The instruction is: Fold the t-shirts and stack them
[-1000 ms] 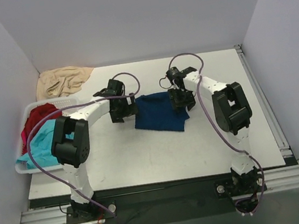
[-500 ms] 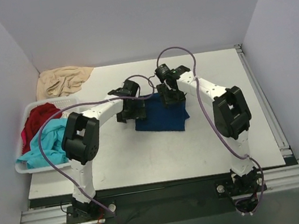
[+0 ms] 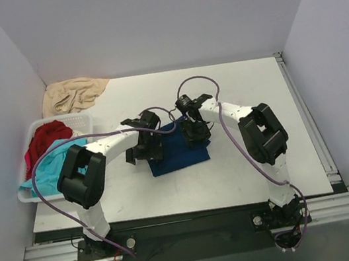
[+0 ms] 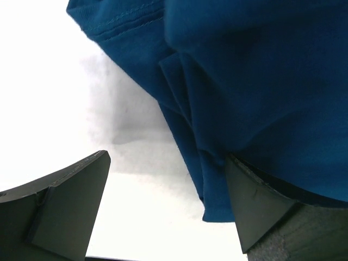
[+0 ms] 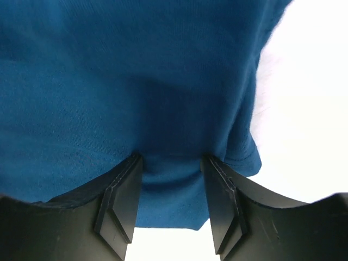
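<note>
Navy blue cloth t-shirt [image 3: 179,156] lies folded flat btwn the two grippers, a rough, near-square patch. Can't call a clear long axis. Its near edge runs L–R, slanting a bit farther from the arm bases toward the right gripper [image 3: 194,130]. No print or neck opening is visible, so can't tell which way the collar points.

Right gripper sits at the shirt's far-right part. In the wrist view [image 5: 172,160] both fingers are part open over the blue cloth [image 5: 136,81]; fabric fills the gap, w/ a dark crease just ahead of the tips, but it is not clamped on the shirt.

Left gripper [image 3: 145,150] is at the shirt's left edge. In the wrist view [image 4: 166,157] the fingers stand wide apart and are not gripping. A layered, stitched hem edge of the shirt [image 4: 261,81] runs down to its right finger and touches it; bare white table [image 3: 248,172] is under the left finger.

Cloth is plain, matte, w/ soft wrinkles, several layers showing at the edge.

White plastic slotted basket [image 3: 69,119] is well off to the outer side of the left gripper. It holds a red cloth t-shirt [image 3: 45,139] at the far end and a turquoise cloth t-shirt [image 3: 47,168] nearer, both crumpled. Beige crumpled cloth [image 3: 74,93] lies on the table beyond the basket.
</note>
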`<state>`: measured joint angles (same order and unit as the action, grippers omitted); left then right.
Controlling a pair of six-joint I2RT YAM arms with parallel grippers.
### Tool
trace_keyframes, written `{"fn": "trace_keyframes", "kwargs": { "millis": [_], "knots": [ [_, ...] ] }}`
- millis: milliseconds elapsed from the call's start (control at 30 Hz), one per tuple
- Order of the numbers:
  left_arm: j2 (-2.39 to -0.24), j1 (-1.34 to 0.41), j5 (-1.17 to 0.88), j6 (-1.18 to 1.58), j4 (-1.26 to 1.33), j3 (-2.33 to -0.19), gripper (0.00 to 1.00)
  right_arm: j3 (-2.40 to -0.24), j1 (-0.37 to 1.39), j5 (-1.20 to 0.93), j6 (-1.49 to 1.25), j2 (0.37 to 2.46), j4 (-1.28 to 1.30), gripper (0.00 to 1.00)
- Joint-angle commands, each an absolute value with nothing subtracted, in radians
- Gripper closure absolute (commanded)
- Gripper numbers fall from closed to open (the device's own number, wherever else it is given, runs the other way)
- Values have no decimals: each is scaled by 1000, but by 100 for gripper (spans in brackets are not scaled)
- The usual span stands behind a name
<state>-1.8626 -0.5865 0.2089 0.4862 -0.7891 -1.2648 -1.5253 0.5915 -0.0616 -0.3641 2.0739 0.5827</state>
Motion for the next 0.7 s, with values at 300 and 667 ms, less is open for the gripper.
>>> {"fn": "trace_keyframes", "kwargs": {
  "millis": [300, 667],
  "knots": [
    [-1715, -532, 180, 518, -853, -1368, 3, -1402, 629, -68, -410, 1936, 580, 53],
    [-1862, -485, 94, 600, -779, -1468, 3, -1447, 615, -15, -446, 1844, 572, 53]
  ]
}}
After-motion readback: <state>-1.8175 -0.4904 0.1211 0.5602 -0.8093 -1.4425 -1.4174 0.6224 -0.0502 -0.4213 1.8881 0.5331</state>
